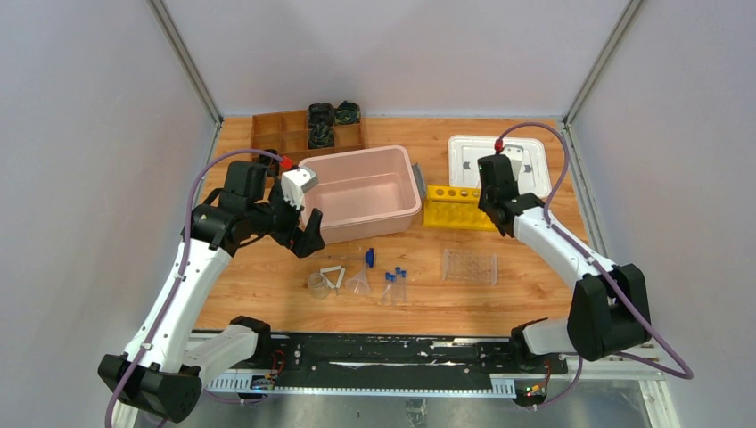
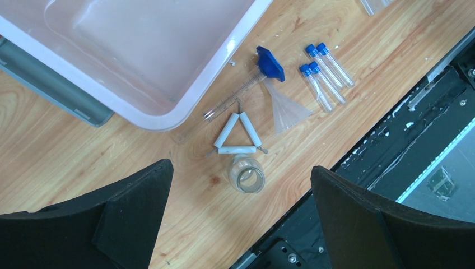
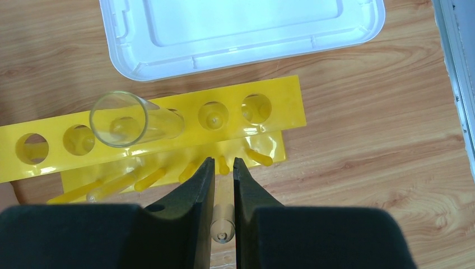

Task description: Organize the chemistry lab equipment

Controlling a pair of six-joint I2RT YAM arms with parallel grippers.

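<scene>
Reads as a robotics lab cell: grey panels [image 1: 89,134] on metal posts [image 1: 184,58] around a wooden table [image 1: 535,299], two robot arms [image 1: 178,276] bolted to a black rail [image 1: 383,349] at its near edge. Laid out with chemistry gear: yellow tube rack [image 1: 450,214], blue-capped tubes [image 1: 394,285], clear funnel [image 1: 358,283].

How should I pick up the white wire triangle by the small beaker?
Probably grip one white side of the wire triangle, coming straight down from above with jaws across it. It lies flat, and its open middle leaves a finger room.
</scene>
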